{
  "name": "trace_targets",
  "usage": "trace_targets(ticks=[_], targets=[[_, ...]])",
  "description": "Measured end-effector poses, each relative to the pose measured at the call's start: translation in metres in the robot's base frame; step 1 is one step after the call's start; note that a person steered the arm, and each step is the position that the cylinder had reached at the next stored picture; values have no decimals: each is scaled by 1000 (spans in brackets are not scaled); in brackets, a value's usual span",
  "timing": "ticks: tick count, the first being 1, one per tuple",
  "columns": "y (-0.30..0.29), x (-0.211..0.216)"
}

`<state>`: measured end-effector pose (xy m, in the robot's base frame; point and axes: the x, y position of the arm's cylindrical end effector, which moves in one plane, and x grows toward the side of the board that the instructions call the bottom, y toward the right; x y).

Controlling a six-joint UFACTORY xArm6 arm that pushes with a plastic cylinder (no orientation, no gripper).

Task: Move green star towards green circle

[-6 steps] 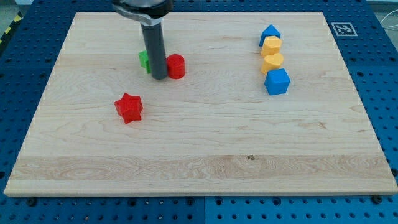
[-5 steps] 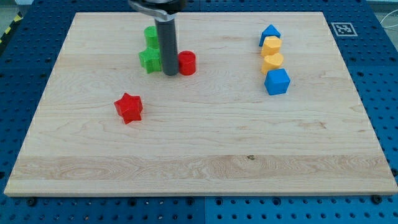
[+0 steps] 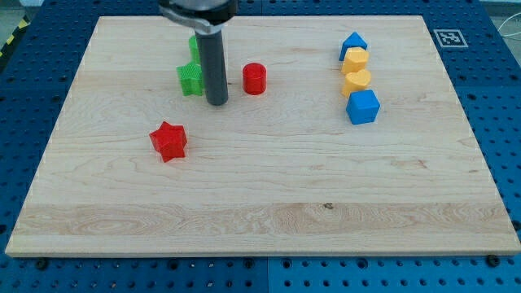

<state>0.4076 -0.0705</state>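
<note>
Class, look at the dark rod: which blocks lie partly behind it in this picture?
Behind the rod, a green block at the view's top is mostly covered, so its shape cannot be told. The green star shows beside it, its right edge hidden. My tip rests lower.

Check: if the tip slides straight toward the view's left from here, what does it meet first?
Likely the green star: it sits just left of and slightly above my tip, so contact might be glancing. Green circle lies beyond, partly hidden.
</note>
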Motion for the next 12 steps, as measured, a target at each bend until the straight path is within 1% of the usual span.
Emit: trace_targets(ticks=[1, 2, 3, 4, 5, 6, 7, 9, 10, 11, 12], targets=[[-22, 2], [-30, -22], [-30, -36], [-30, -29], [-51, -1], [-97, -2], [-105, -26], [-94, -73], [-64, -73], [-56, -72], [-57, -61]])
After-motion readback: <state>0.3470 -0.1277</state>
